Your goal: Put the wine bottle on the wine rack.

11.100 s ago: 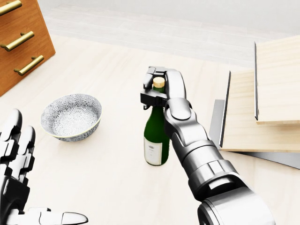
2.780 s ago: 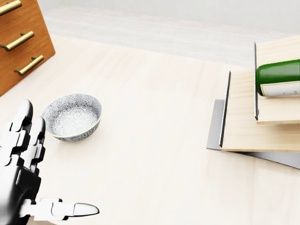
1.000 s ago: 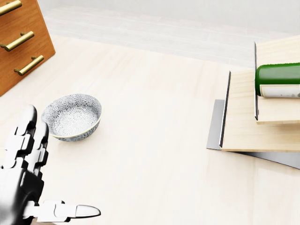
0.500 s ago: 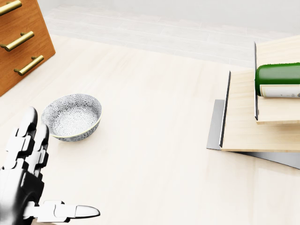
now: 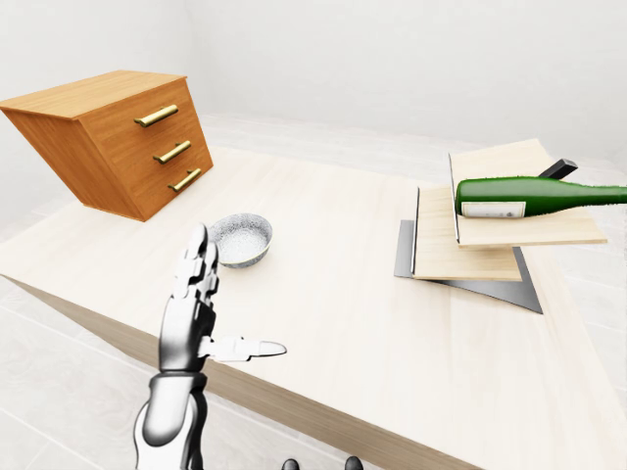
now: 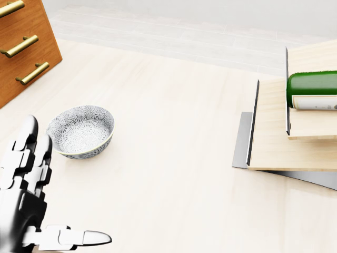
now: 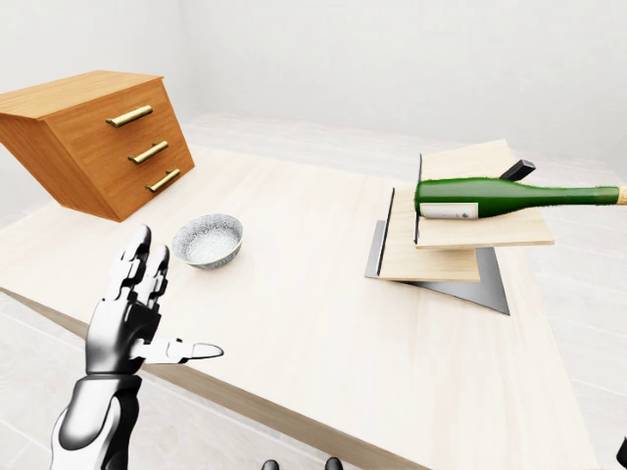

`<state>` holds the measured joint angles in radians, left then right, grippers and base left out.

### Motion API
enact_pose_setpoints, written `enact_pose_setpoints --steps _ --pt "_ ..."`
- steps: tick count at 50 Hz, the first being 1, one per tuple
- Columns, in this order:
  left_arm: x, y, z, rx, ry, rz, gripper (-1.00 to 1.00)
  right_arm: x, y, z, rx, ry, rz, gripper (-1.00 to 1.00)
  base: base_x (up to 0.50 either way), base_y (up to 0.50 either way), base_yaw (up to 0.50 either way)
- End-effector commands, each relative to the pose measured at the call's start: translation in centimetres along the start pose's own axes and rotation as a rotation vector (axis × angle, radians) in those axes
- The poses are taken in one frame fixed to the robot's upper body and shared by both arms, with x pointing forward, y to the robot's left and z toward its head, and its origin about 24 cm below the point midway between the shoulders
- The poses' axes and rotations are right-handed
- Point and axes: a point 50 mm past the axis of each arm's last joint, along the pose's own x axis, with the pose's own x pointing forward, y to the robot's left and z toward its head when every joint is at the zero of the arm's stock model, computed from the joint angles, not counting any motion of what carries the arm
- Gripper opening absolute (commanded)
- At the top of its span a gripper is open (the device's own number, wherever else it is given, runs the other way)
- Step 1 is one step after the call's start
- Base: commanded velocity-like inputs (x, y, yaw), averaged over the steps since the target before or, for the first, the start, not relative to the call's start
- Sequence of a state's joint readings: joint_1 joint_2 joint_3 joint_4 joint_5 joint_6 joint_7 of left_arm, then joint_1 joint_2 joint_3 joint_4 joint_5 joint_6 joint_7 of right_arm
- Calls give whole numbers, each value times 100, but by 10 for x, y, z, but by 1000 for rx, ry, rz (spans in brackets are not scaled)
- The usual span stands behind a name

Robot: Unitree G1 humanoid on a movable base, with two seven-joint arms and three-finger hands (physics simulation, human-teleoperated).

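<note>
The table (image 7: 323, 294), a pale wood slab, fills most of each view and carries everything else. On its left end in the eye views sits the drawer chest (image 7: 93, 142), orange-brown wood with three brass handles, well apart from the rack.

The rack (image 7: 446, 245) stands on the table's right part: pale wooden shelves stepped one above another, held on a dark metal base that shows as a grey wedge beneath them. The bottle (image 7: 509, 197) lies on its side on the rack's upper shelf, green glass with a pale label near its base, its neck pointing toward the right edge of the right-eye view and reaching past the shelf's end. No hand touches it.

The left hand (image 7: 132, 318) is raised over the table's near edge, well to the left of the rack, its fingers (image 6: 26, 153) spread straight upward and the thumb stuck out sideways toward the rack; it is wide and holds nothing.

The bowl (image 6: 80, 132), white with a fine grey pattern, sits on the table between chest and rack, nearer the chest, just above the left hand in the head view.

The right hand barely shows, only in the bottom right corner of the right-eye view.
</note>
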<state>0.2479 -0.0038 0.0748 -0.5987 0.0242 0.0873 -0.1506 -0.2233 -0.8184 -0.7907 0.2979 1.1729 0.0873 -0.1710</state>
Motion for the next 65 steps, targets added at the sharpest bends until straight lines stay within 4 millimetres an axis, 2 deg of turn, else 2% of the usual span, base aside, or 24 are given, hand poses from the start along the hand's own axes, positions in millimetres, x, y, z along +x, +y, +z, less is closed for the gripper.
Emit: enact_pose_setpoints --steps 1,17,32,52,65 --pt "1 -1 9 5 -41 -2 100 -20 24 46 121 -141 51 100 0 0 0" --pt "1 -3 18 11 -79 -7 100 -46 72 83 372 -140 174 100 0 0 0" --pt "-1 -2 19 9 -78 -3 100 -87 132 121 498 -65 555 100 0 0 0" --pt "-4 -1 23 10 -92 1 100 -116 159 132 392 -85 714 100 0 0 0" --pt "-6 2 27 14 -107 8 100 -134 167 126 246 -61 756 100 0 0 0"
